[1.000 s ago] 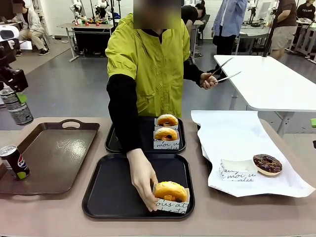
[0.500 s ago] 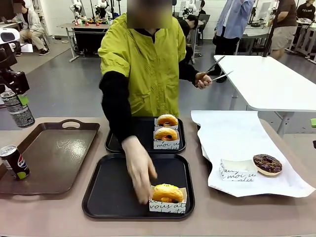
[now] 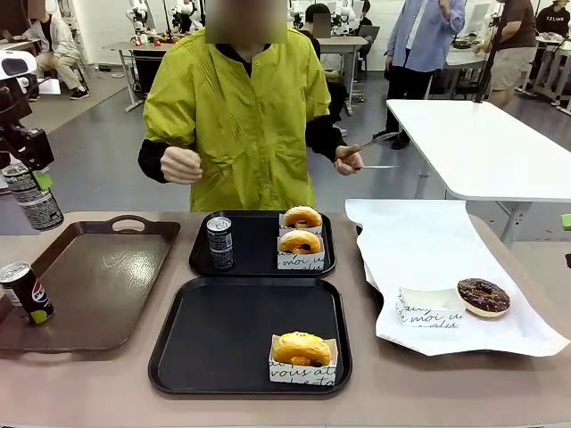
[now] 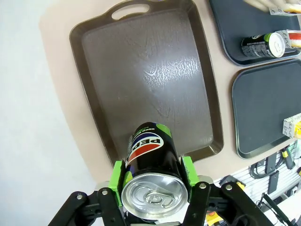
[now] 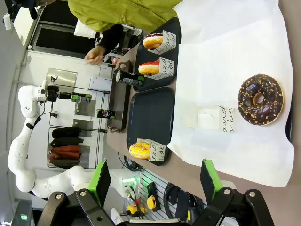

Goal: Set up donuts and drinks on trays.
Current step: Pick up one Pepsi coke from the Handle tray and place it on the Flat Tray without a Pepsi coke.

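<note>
Left wrist view: left hand [image 4: 153, 181] clamps Pepsi can [image 4: 149, 153]; drink can [image 4: 262, 44] well apart.

A high gloss, with light mirrored in it, was shown by the brown plastic tray with a handle cut-out [image 3: 98, 294] at nine o'clock. The black rectangular plastic tray [image 3: 223, 339] at six o'clock and its black plastic twin [image 3: 259, 245] at twelve o'clock were seen as matt and smooth. A matt white paper sheet [image 3: 419, 241] was spread at three o'clock. Printed white paper sleeves [image 3: 303, 372] were wrapped round shiny glazed yellow ring donuts [image 3: 303, 346]. Bright bare metal was shown on the top of the dark grey slim can [image 4: 153, 195]. Polished metal tongs [image 3: 379, 140] and a yellow-green cloth jacket [image 3: 241, 116] were noted at twelve o'clock.
</note>
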Robot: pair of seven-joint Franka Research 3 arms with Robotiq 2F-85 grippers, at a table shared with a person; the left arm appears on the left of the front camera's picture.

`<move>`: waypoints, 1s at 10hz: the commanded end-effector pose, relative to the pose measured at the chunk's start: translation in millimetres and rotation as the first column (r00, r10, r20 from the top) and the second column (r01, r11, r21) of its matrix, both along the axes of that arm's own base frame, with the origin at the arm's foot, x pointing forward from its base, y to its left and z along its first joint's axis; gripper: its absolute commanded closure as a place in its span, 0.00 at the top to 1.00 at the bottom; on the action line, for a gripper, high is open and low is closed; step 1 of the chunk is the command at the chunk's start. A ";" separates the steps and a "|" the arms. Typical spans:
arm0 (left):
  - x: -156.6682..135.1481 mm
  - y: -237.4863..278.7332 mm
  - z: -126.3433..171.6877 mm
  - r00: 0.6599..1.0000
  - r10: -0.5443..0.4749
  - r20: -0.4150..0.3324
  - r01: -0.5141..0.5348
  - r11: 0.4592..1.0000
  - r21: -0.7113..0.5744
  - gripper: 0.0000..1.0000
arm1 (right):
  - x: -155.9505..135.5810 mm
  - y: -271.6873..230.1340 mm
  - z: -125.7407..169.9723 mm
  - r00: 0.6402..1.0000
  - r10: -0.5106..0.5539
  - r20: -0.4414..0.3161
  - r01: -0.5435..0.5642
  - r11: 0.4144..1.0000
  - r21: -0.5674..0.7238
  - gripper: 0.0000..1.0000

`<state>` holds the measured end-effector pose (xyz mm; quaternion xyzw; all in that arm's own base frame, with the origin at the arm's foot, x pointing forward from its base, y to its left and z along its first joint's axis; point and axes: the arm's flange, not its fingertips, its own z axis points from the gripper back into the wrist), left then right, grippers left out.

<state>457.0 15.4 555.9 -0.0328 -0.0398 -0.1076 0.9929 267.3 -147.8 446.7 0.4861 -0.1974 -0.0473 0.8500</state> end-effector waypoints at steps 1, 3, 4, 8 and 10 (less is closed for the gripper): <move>-25.4 -14.9 1.6 0.997 -0.073 0.008 0.074 0.997 -0.023 0.59 | 1.9 0.0 0.0 1.000 -0.001 0.004 0.001 1.000 0.002 1.00; -57.8 -47.0 8.6 0.987 -0.162 -0.024 0.161 0.987 -0.009 0.59 | 1.9 0.0 0.0 1.000 -0.001 0.004 0.001 1.000 0.002 1.00; -83.0 -63.7 7.4 0.978 -0.204 -0.045 0.204 0.979 -0.001 0.59 | 1.9 0.0 0.0 1.000 -0.001 0.004 0.001 1.000 0.002 1.00; -142.7 -129.4 -2.7 0.930 -0.353 -0.107 0.355 0.935 0.003 0.59 | 1.9 0.0 0.0 1.000 -0.001 0.004 0.001 1.000 0.002 1.00; -152.1 -139.4 -2.6 0.944 -0.328 -0.031 0.328 0.945 -0.002 0.59 | 1.9 0.0 0.0 1.000 -0.001 0.004 0.001 1.000 0.002 1.00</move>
